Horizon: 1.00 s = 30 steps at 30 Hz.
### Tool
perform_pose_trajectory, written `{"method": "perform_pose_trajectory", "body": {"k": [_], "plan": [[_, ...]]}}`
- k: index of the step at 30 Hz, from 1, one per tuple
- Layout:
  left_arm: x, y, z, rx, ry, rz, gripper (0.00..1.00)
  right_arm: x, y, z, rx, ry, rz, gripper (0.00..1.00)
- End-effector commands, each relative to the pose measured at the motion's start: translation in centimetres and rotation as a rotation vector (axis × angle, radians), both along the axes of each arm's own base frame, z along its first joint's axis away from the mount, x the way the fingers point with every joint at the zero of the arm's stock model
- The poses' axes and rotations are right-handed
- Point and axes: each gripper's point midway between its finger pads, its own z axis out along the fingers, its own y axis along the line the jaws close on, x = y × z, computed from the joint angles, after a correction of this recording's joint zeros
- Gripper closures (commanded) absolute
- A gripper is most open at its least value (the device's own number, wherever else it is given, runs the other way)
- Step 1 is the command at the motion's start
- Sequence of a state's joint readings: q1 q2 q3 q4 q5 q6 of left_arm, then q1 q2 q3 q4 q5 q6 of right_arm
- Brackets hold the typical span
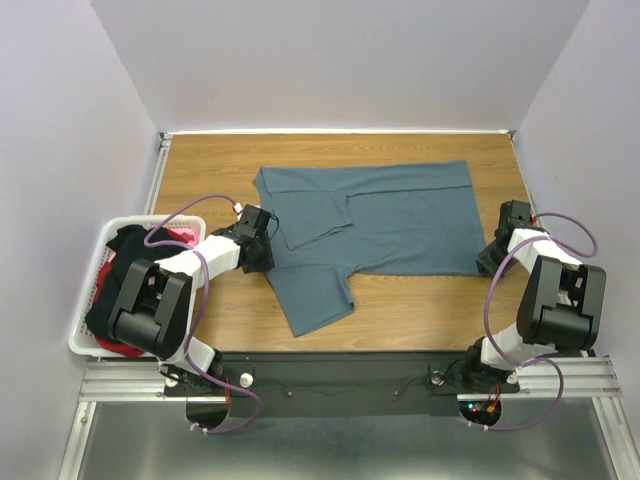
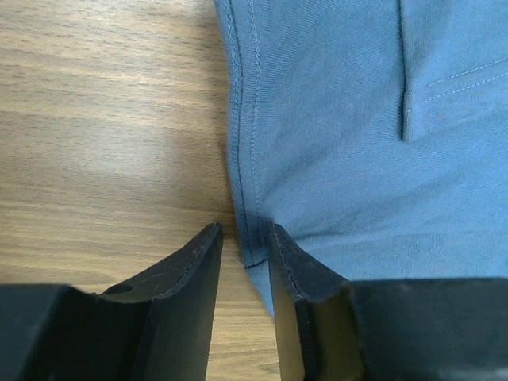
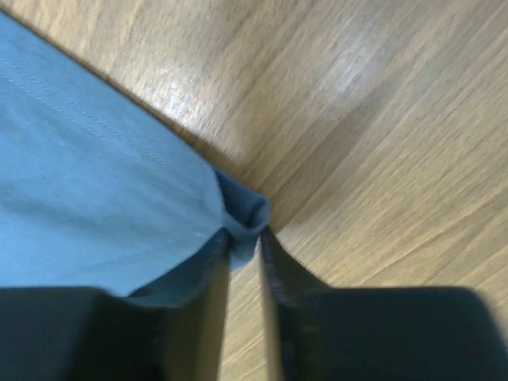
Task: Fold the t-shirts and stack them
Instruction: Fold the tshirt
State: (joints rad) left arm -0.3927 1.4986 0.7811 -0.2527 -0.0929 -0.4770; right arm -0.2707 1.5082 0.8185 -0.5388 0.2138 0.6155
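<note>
From above I can't see either hand's fingertips. The left hand (image 1: 258, 242) is only a dark block at the left edge of the blue-grey shirt (image 1: 400, 225), and the right hand (image 1: 492, 258) is another at its near right corner. My left arm covers much of the basket (image 1: 84, 335), where a black shirt (image 1: 118, 262) and a scrap of a pink shirt (image 1: 178, 237) sit in a heap I can't sort out.

The wrist views settle the hands. The left hand's fingers stand apart, with the shirt's stitched edge lying loose between them on the table (image 1: 420, 310). The right hand's fingers are pressed nearly together, pinching a puckered corner of the shirt.

The blue-grey shirt lies flat mid-table, its long axis running left to right and its straight hem toward the right. Its far edge is folded over, one sleeve is folded onto the body, and another flap reaches toward the near edge.
</note>
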Motion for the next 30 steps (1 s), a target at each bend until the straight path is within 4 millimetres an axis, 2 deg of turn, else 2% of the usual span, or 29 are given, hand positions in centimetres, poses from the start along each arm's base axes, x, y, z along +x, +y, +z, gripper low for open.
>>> {"method": "perform_pose_trajectory", "body": {"k": [1,3,8,15,21,24,27,30], "plan": [[0.0,-0.2,0.7,0.008,0.008,-0.016,0.56,1.1,-0.8,-0.2,-0.017,-0.036,-0.024,0.81],[0.1,-0.3,0.9,0.001,0.005,-0.013,0.55,1.1,-0.7,-0.3,-0.015,-0.034,-0.020,0.91],[0.5,-0.5,0.8,-0.002,0.007,-0.013,0.54,1.1,-0.7,-0.2,-0.015,-0.036,-0.012,0.99],[1.3,-1.1,1.9,-0.010,-0.029,-0.012,0.54,1.2,-0.3,-0.1,0.001,-0.045,-0.003,0.99],[0.1,-0.6,-0.5,0.027,0.046,-0.023,0.55,1.4,-0.3,0.2,0.002,-0.056,-0.001,0.99],[-0.5,-0.4,-1.1,0.046,0.057,-0.027,0.58,1.5,-0.3,0.6,0.003,-0.070,-0.004,0.99],[-1.0,0.0,-1.7,0.067,0.075,-0.029,0.63,1.6,-0.2,0.7,0.005,-0.076,-0.006,0.99],[-1.3,0.0,-2.2,0.075,0.091,-0.037,0.72,1.7,-0.2,0.9,0.008,-0.085,-0.005,0.99]]}}
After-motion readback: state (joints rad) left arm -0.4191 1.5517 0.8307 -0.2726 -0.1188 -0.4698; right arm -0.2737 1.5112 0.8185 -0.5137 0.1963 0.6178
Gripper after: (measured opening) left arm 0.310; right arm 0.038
